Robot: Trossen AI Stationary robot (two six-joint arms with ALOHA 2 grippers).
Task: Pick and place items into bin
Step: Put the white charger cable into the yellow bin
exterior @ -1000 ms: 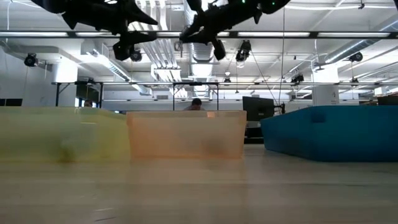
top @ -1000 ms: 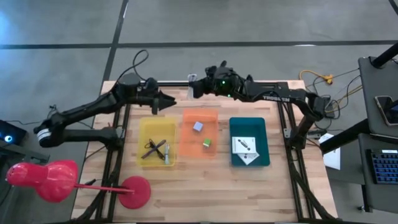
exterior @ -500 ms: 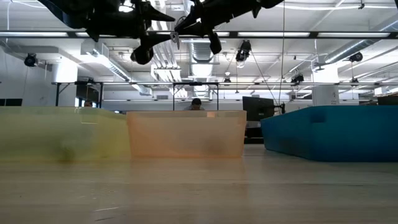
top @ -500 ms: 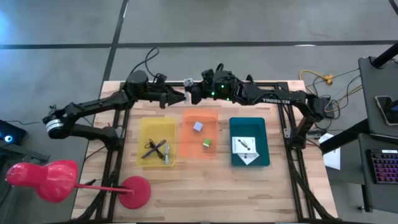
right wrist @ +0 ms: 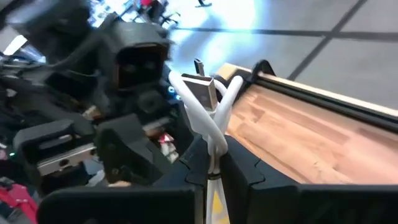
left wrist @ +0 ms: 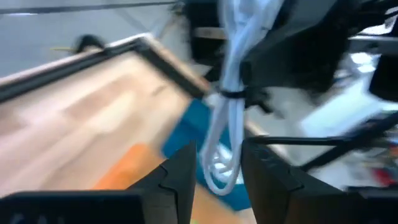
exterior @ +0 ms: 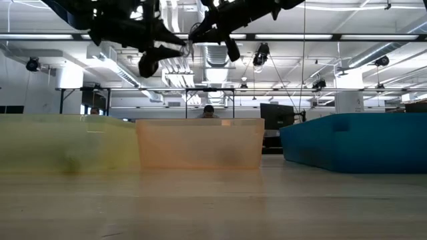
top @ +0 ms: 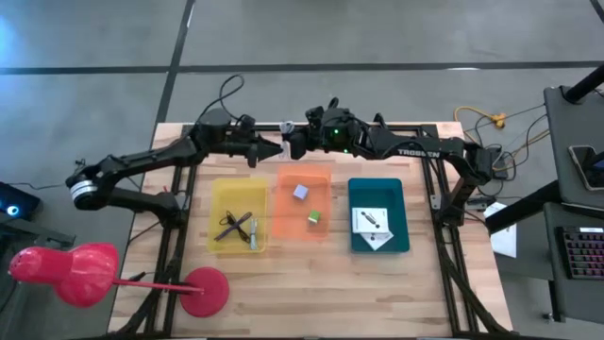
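A bundled white cable [left wrist: 227, 106] hangs in the air above the table's far edge, between the yellow bin [top: 236, 215] and the orange bin [top: 304, 179]. My right gripper [right wrist: 214, 165] is shut on it. My left gripper [left wrist: 217, 177] is open, and its fingers stand on either side of the bundle's lower loop [left wrist: 214, 171]. In the high view the two grippers meet tip to tip, left [top: 276, 149] and right [top: 293, 146]. The lavender cube [top: 300, 192] and green cube [top: 312, 217] lie in the orange bin. White cards [top: 370, 222] lie in the teal bin [top: 377, 189]. My right gripper pinches the white cable bundle between its two fingers, just below the forked strands and plug [right wrist: 202, 90] that stick out past the fingertips. The bundle is lifted clear of the table, and its loops hang down in front of the left gripper.
The yellow bin holds a black coiled cable [top: 231, 227] and a silvery tool [top: 253, 234]. A red stand with a round base [top: 203, 291] sits at the table's near left corner. Bare wood lies along the near edge, in front of the three bins.
My left gripper has swung from above the yellow bin's far edge toward the table's right, up to the right gripper, until its open fingers straddle the hanging cable. My right gripper has kept the cable and stayed nearly in place.
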